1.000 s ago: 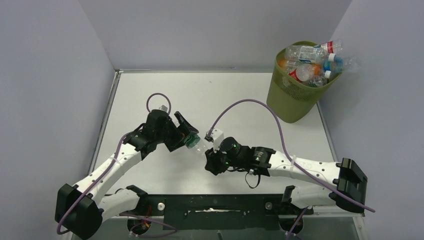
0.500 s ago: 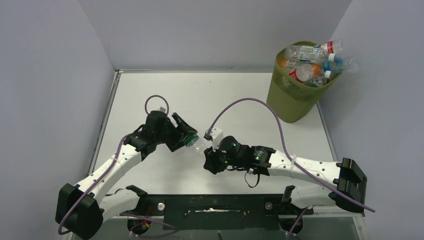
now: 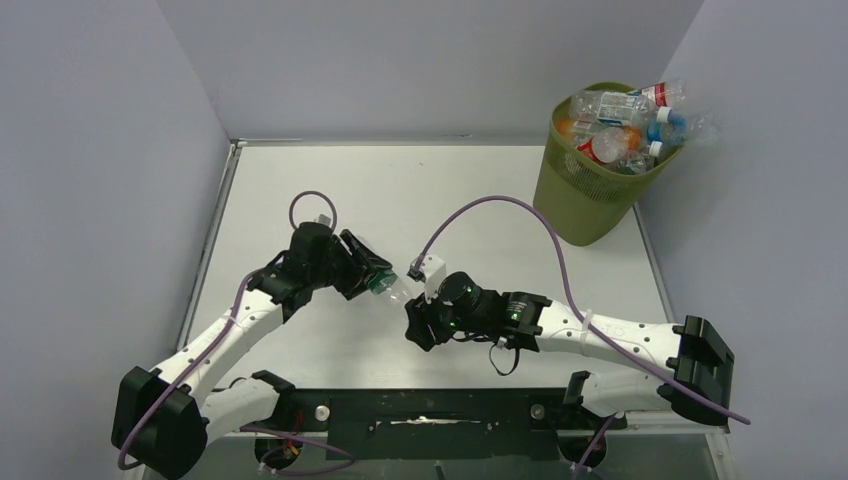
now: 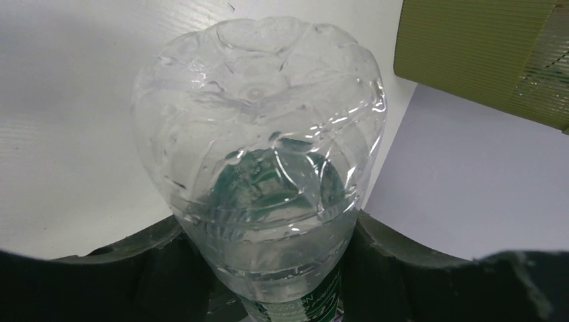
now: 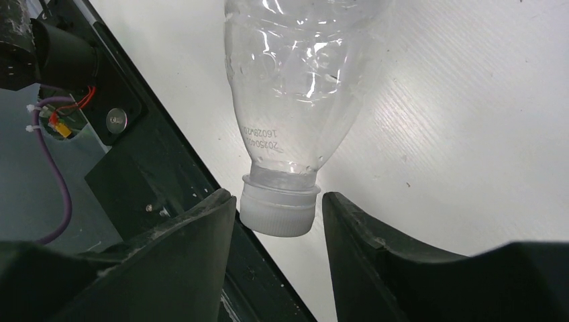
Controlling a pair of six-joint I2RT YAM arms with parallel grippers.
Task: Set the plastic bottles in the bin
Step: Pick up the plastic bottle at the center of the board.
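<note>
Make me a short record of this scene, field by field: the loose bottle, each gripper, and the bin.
loose item: one clear bottle, held in the air by the left gripper
left gripper: closed on the bottle's body
right gripper: open, a finger on either side of the white cap with small gaps
bin: far right corner of the table, bottles heaped above its rim

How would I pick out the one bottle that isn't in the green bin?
Start at the middle of the white table, where the two arms meet. Between the left gripper and the right gripper is a clear bottle with a white cap and green label. Unlike the bottles heaped in the olive mesh bin at the far right, it is alone.
</note>
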